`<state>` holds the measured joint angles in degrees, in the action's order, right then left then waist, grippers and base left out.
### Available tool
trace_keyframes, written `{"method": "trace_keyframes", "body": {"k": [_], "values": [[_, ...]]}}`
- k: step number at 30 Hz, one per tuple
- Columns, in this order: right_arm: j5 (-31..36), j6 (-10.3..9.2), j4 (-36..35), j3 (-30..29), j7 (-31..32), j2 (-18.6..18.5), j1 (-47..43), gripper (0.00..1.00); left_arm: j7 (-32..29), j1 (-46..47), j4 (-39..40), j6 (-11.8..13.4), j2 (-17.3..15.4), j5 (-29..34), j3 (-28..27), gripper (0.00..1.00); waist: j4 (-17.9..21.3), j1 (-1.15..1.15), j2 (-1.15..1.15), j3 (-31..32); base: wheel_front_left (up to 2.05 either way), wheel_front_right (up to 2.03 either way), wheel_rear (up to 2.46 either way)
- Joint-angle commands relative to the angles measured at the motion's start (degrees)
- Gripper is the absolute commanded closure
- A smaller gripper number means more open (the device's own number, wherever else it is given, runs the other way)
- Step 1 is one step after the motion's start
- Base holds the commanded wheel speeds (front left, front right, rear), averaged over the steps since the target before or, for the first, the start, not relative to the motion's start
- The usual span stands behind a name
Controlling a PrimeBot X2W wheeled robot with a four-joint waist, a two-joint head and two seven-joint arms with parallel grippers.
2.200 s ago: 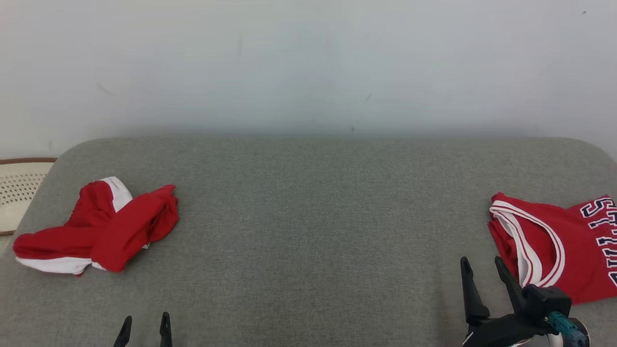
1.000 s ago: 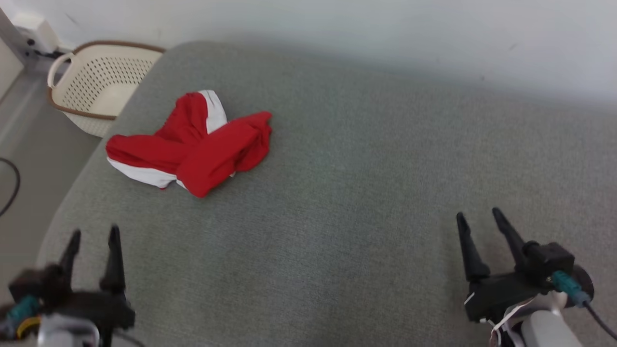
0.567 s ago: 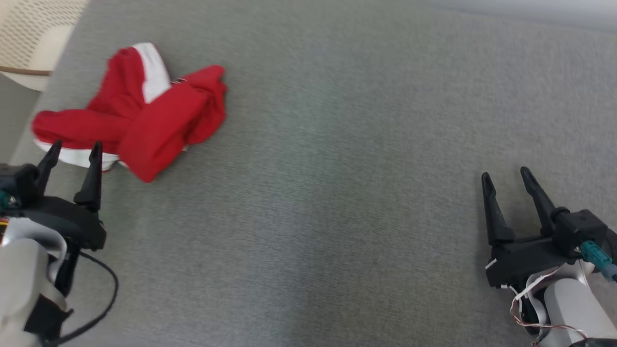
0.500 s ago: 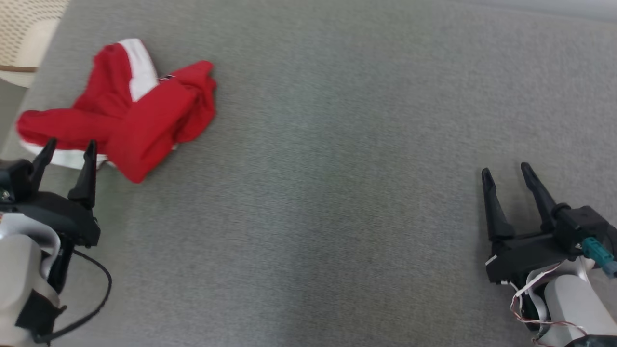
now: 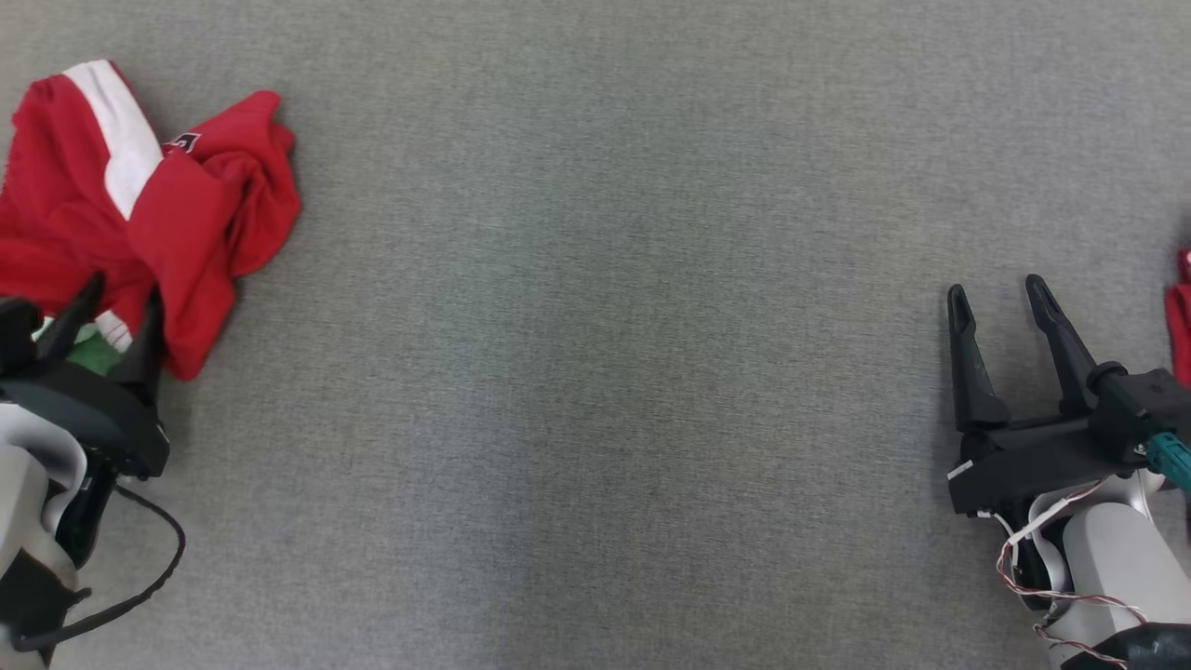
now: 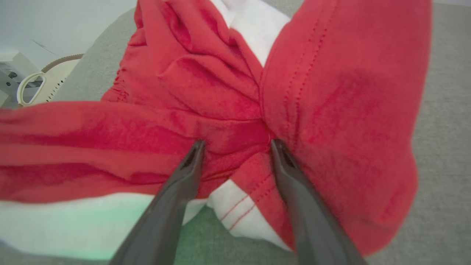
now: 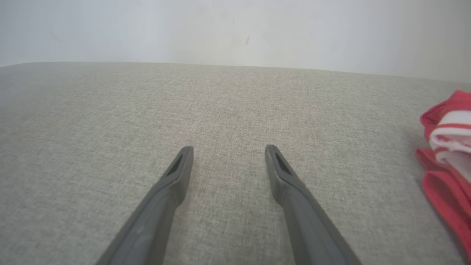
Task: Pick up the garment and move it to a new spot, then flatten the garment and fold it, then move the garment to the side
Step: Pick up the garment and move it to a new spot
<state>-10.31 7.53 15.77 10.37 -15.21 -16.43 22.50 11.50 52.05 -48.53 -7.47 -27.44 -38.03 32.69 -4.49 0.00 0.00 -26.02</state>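
The garment (image 5: 186, 214), a crumpled red piece with white bands, lies at the far left of the grey cushion (image 5: 595, 372). My left gripper (image 5: 121, 302) is at its near edge, jaws open. In the left wrist view both fingertips press into the red fabric (image 6: 331, 92), and a ridge of cloth sits between them at the left gripper (image 6: 235, 143). My right gripper (image 5: 996, 288) hovers open over bare cushion at the lower right, nothing between its fingers; the right gripper (image 7: 229, 148) points toward the back wall.
A second red and white garment (image 5: 1180, 321) peeks in at the right edge, close to the right gripper, and the same second garment (image 7: 445, 147) lies on the cushion. A cream perforated basket (image 6: 40, 84) stands beyond the cushion's left end.
The head camera has tilted down and the picture has shifted. My left gripper has advanced onto the garment's near edge and its fingers now dig into the fabric, slightly narrower. The right gripper stays open.
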Motion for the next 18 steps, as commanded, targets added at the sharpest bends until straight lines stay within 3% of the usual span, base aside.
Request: {"method": "trace_keyframes", "body": {"k": [1, 6, 10, 18], "values": [[-0.44, -0.09, 0.99, -0.12, 0.15, 0.31, -0.92, 0.0, 0.12, 0.47, -0.61, 0.05, -0.44, -0.99, 1.98, 1.0, 0.61, 0.0, 0.0, 0.22, 0.0, 0.0, 0.0], [-0.66, -0.08, 0.74, -0.56, 0.1, 1.98, -1.1, 0.0, 2.87, 2.92, 1.53, 0.04, -1.67, -1.04, 6.36, 1.0, 1.39, 0.0, 0.0, 2.25, 0.0, 0.0, 0.0], [-0.99, -0.08, 0.87, -0.62, 0.09, 2.99, -0.99, 0.0, 3.46, 2.98, 3.26, 0.05, -0.06, 0.01, 9.19, 1.0, 2.01, 0.0, 0.0, 3.98, 0.0, 0.0, 0.0], [-1.58, -0.08, 1.81, 0.15, 0.08, 5.28, -1.25, 0.0, 3.74, 0.59, 10.55, 0.05, 9.07, 2.14, 9.98, 1.0, 5.06, 0.0, 0.0, 8.01, 0.0, 0.0, 0.0]]}}
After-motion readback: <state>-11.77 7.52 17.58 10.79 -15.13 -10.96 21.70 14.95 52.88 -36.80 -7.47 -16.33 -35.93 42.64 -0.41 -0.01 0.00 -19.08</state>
